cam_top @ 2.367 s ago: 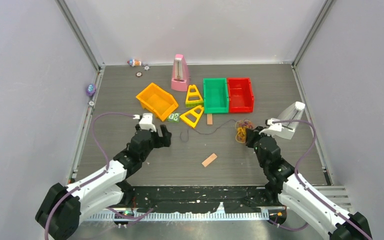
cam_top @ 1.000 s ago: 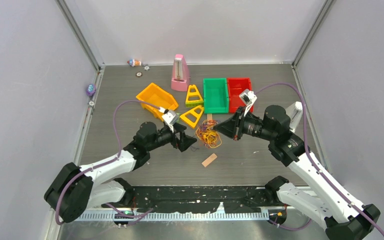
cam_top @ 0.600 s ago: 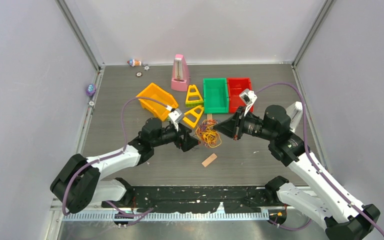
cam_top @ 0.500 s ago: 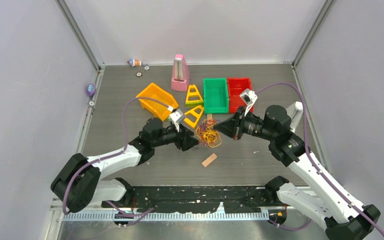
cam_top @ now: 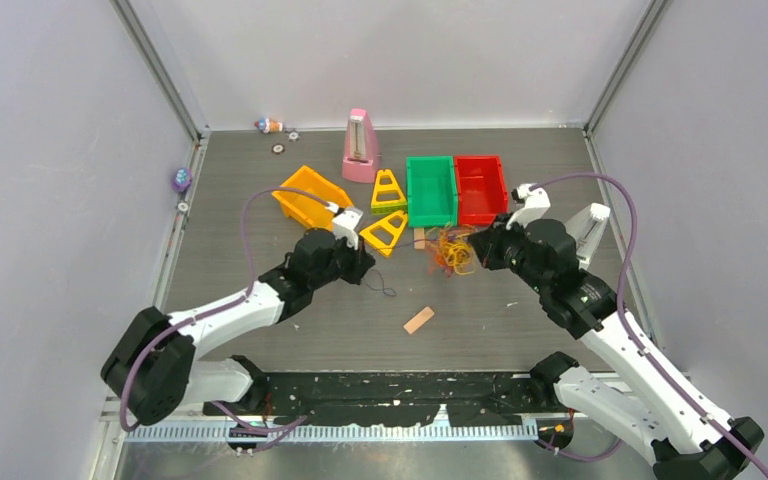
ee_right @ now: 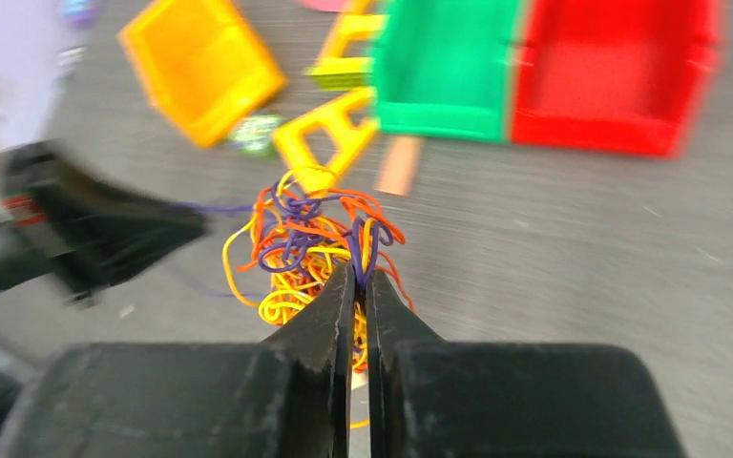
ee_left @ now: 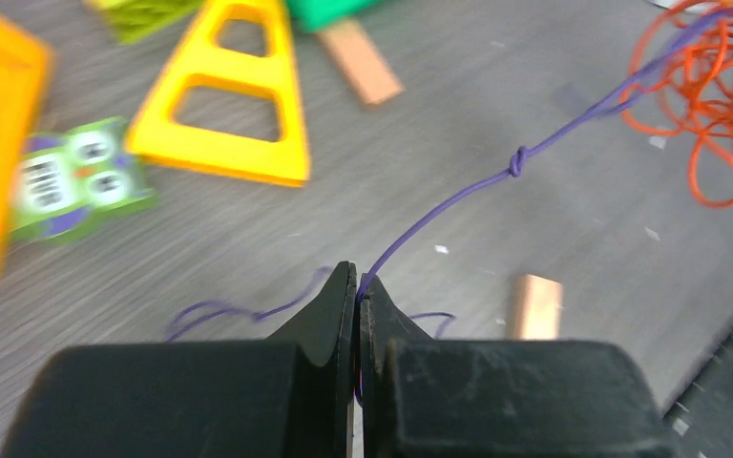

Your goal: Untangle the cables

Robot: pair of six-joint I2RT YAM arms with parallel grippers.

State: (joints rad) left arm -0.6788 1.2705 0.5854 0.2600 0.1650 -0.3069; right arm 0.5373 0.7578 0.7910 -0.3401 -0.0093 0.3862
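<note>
The cables are a tangle (cam_top: pixel 450 250) of yellow, orange-red and purple cords hanging just in front of the green bin. My right gripper (cam_top: pixel 475 243) is shut on the tangle's near side, and in the right wrist view a purple loop (ee_right: pixel 358 250) is pinched between its tips (ee_right: pixel 358 272). My left gripper (cam_top: pixel 365 262) sits left of the tangle, shut on a single purple cable (ee_left: pixel 458 196) at its tips (ee_left: pixel 357 281). That cable runs taut, with a knot (ee_left: pixel 517 164), toward the orange loops (ee_left: pixel 716 105). Its loose purple end (cam_top: pixel 385 288) lies on the table.
An orange bin (cam_top: pixel 310 200), green bin (cam_top: pixel 430 190) and red bin (cam_top: pixel 481 188) stand behind the grippers, with a pink metronome (cam_top: pixel 360 145) farther back. Two yellow triangle frames (cam_top: pixel 385 232) and a green tile (ee_left: pixel 72 186) lie between them. A wooden block (cam_top: pixel 419 320) lies near the front.
My left gripper has shut on the purple cable and drawn back left. My right gripper has carried the tangle right and back, so the purple cable now stretches between them.
</note>
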